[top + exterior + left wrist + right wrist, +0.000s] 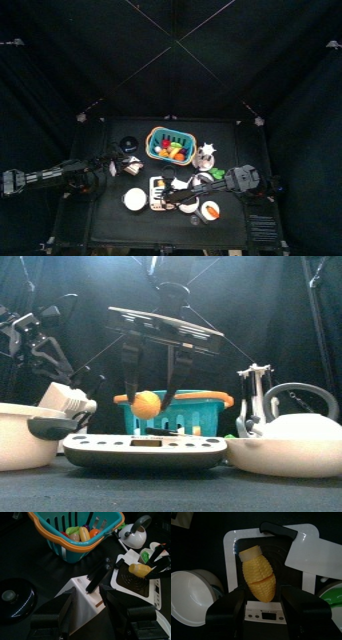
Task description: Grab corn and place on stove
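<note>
Corn [259, 578] appears to be a light, rigid plastic toy with a ribbed yellow body that should give the pads some purchase; its rounded, tapering form suggests it could roll or twist if pinched near either end. The sound place to hold it is across the thick middle, but the right gripper [264, 598] has it near the tapered tip: the cob sits between the two jaws, which stand fairly wide around its girth, with the pale stalk end pointing away from the wrist. In the right wrist view the cob hangs directly over the stove [304, 534], above the dark cooking area inside the white frame, not visibly resting on it. A white bowl [191, 594] lies just beside the stove's edge. The left wrist view shows the cob [139, 570] above the stove. The left gripper [127, 161] waits at the table's left edge; its jaws stand wide open.
</note>
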